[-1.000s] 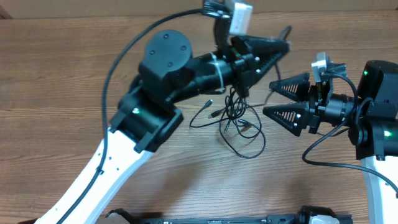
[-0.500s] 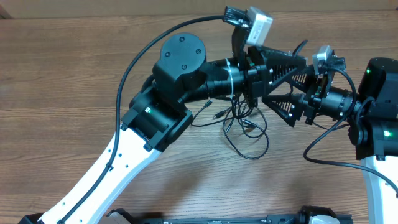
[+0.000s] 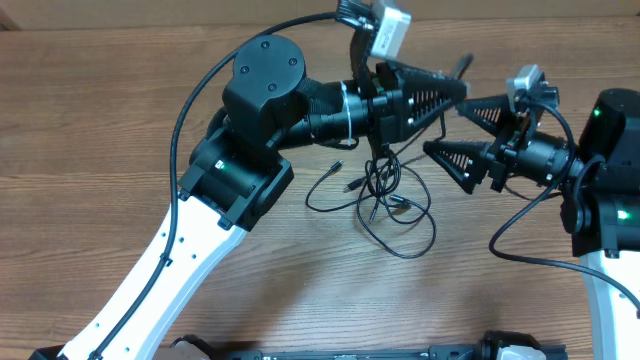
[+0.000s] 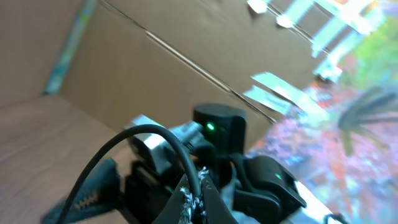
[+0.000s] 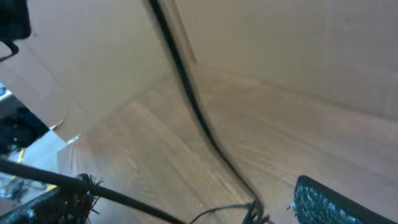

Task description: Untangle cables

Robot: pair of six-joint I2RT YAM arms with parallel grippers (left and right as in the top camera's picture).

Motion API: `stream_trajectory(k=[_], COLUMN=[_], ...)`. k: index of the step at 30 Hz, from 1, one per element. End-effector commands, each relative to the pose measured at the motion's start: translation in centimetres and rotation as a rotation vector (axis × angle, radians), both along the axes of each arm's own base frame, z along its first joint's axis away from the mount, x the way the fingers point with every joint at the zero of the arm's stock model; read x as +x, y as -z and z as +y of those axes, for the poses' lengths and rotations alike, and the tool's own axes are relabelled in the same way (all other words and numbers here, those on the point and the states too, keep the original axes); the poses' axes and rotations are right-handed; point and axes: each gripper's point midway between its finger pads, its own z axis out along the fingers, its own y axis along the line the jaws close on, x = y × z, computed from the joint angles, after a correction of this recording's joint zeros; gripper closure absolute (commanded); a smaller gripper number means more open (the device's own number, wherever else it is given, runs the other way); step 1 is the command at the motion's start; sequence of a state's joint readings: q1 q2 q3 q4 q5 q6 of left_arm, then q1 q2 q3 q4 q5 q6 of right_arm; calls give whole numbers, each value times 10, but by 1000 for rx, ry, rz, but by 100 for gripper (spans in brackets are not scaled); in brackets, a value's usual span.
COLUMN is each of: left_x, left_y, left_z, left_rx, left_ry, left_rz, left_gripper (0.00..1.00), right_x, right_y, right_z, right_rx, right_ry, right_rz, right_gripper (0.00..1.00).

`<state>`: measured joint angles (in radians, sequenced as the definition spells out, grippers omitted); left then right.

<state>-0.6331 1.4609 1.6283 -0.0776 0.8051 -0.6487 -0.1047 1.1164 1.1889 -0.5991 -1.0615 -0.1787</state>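
The cables are thin black cords lying in a loose tangle on the wooden table, with small plugs at the loose ends. One strand rises from the tangle to my left gripper, which is shut on it. In the left wrist view the left gripper pinches that black cord, which arcs up and to the left. My right gripper stands open just right of the tangle, its fingers pointing left under the left gripper's tip. In the right wrist view a taut cable runs between the spread fingers of the right gripper.
The left arm reaches across the table's middle from the lower left. Thicker black robot wires loop over it. A cardboard wall stands along the table's far edge. The right arm's base sits at the right edge.
The left gripper swung right toward the right gripper with the strand, then came back left. The right gripper opened fully and moved slightly toward the table's far edge.
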Motion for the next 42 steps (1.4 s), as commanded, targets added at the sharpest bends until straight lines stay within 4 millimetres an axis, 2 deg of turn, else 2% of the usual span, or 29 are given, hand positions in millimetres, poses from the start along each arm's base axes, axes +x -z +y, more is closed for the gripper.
stream_trajectory(k=[1,6,8,12,15,18,21,23,25,32,33,35,36,38,42], left_x=[-24,-40,-43,-41,-35,-25,-17,-15,-15,-7,-4,1,5,11,28], left_y=[-9,-15,-18,-20,-21,-23,-24,-25,-25,-24,-22,-15,-9,4,41], left_z=[1,-1,-1,-1,-3,-5,-6,-5,-5,-2,-1,2,3,7,18], left_rx=[-8,-25,-36,-43,-50,-61,-69,-71,-71,-70,-64,-41,-24,17,130], left_ry=[109,185,200,185,144,76,26,15,14,-24,-31,-45,-53,-72,-155], left_rz=[-52,-93,-113,-119,-86,-52,-40,-39,-39,-33,-25,2,24,74,193], left_gripper=[96,96,96,96,96,96,96,96,96,94,86,51,38,18,7], right_x=[2,-1,-3,-22,-39,-51,-55,-55,-56,-53,-48,-37,-32,-25,-18], right_y=[-8,-16,-18,-30,-38,-42,-43,-43,-43,-44,-46,-52,-58,-74,-112], right_z=[-1,2,4,15,21,26,29,29,31,31,30,27,26,24,18], right_rx=[7,18,24,77,117,145,152,152,153,148,148,155,162,185,248], right_ry=[10,-23,-41,-173,-283,-353,-376,-380,-385,-371,-342,-280,-259,-219,-155], right_rz=[-21,-60,-67,-99,-122,-123,-122,-121,-121,-122,-107,-90,-96,-118,-198], right_gripper=[0,0,3,7,13,27,52,72,96,96,96,96,96,96,96])
